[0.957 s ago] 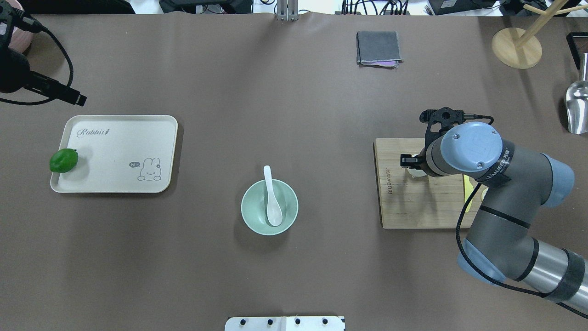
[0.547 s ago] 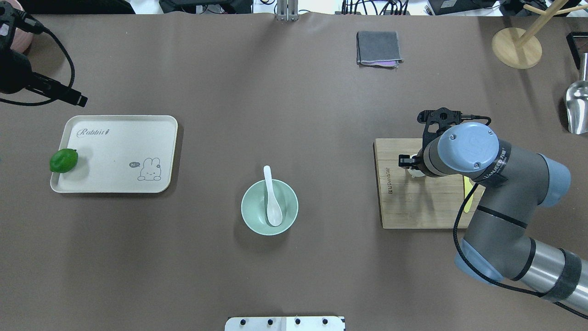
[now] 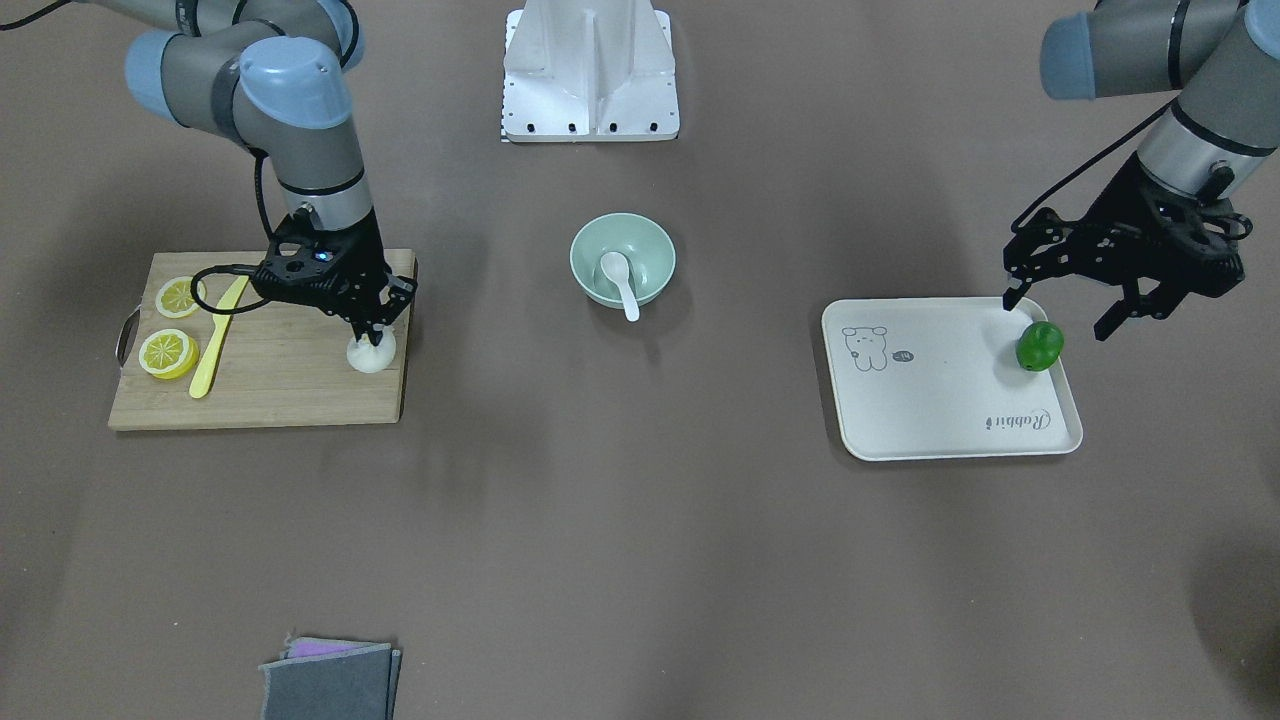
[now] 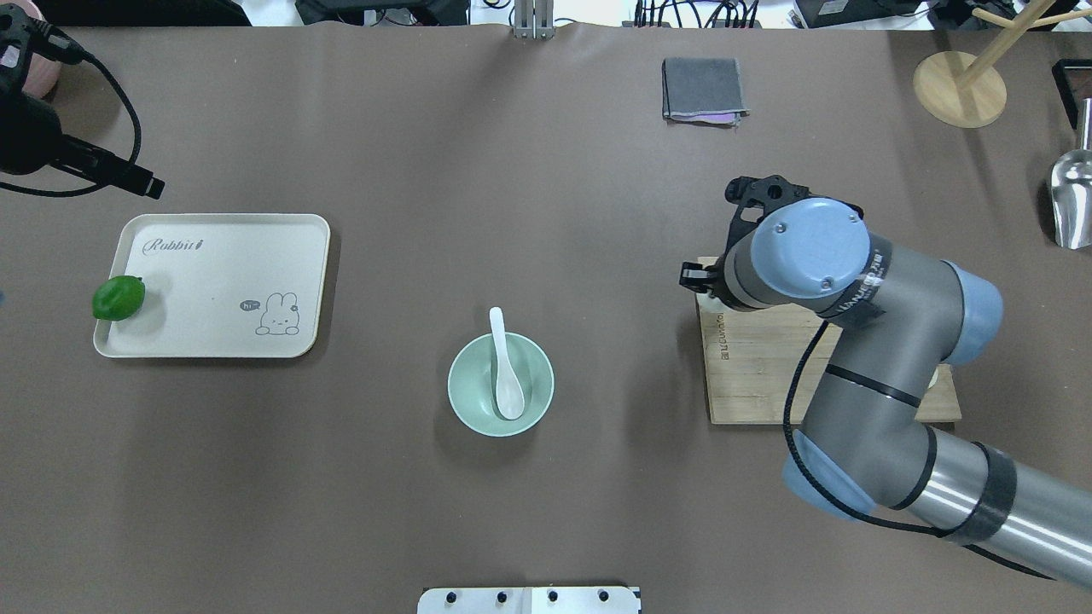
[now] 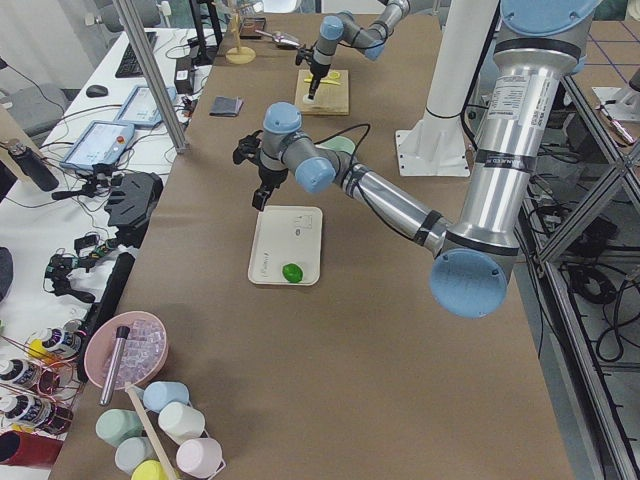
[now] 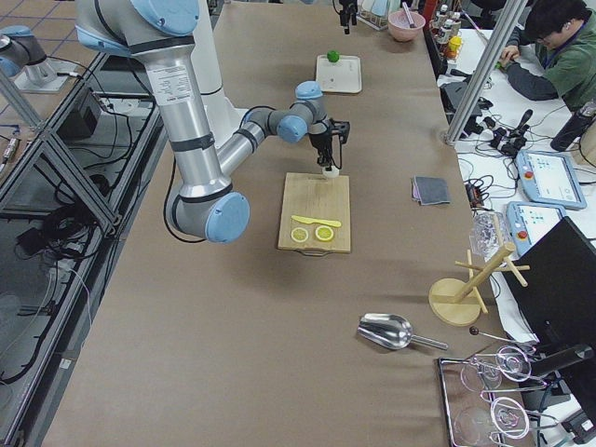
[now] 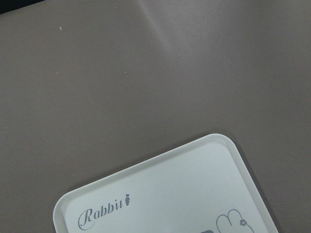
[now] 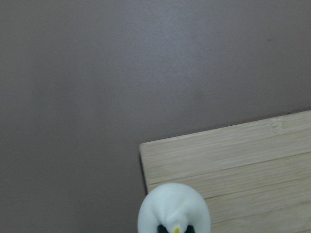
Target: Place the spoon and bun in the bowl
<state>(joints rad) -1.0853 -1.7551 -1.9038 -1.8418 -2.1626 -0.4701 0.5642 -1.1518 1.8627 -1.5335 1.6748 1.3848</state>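
The mint-green bowl [image 4: 469, 401] stands at the table's middle, and it also shows in the front view [image 3: 650, 245]. The white spoon [image 4: 505, 375] lies in it, handle over the far rim. My right gripper [image 3: 372, 332] is shut on the top of the white bun [image 3: 370, 354] at the corner of the cutting board [image 3: 270, 390] nearest the bowl. In the right wrist view the bun [image 8: 174, 206] sits between the dark fingertips. My right wrist hides the bun from overhead. My left gripper [image 3: 1058, 315] hangs open over the tray's outer end.
The cutting board holds two lemon slices [image 3: 168, 353] and a yellow knife [image 3: 215, 340]. A cream tray [image 4: 222, 281] holds a green lime [image 4: 119, 298]. A grey cloth [image 4: 703, 89], a wooden stand [image 4: 959, 89] and a metal scoop [image 4: 1071, 200] are along the far and right edges.
My right arm has moved left and away from me with the bun, from farther in on the board to its corner nearest the bowl. The left arm, the bowl and the spoon have not moved.
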